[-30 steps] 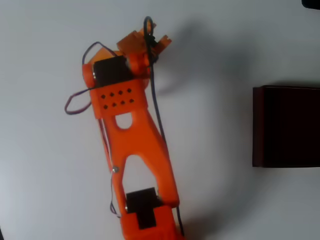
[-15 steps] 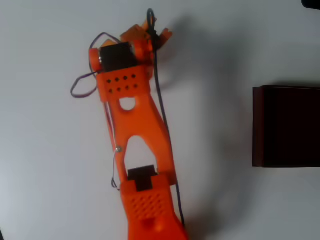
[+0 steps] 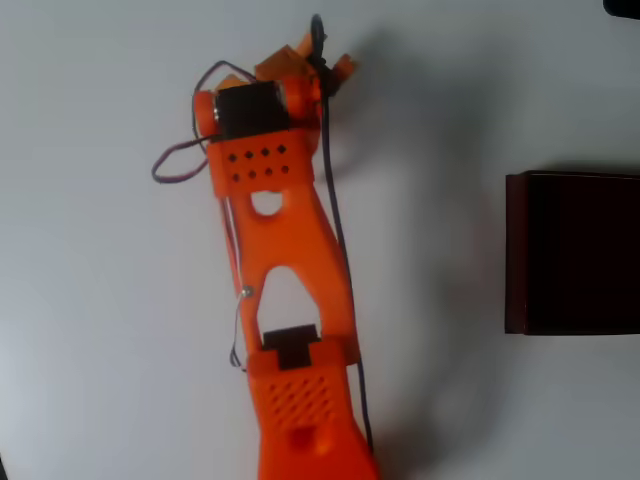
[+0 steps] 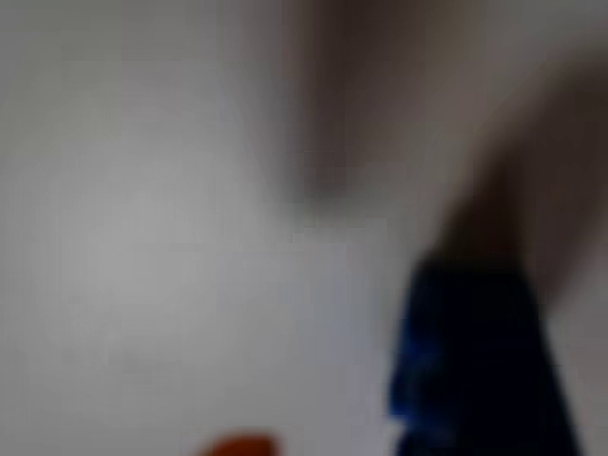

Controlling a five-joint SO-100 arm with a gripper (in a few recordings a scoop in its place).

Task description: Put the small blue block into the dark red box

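Gripper [image 3: 305, 62] at counter's top, grip state unclear; blurred small blue block [image 4: 475, 366] close at wrist; dark red box [image 3: 573, 253] well right, lower

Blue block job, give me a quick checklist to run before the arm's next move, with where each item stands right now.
1. Small blue block located: ok, close and blurred in the wrist view.
2. Block gripped: cannot tell, gripper fingers hidden in the overhead view.
3. Dark red box in view: ok, at the right edge, open top.
4. Box interior free: cannot tell, too dark.
5. Table between arm and box: ok, bare.
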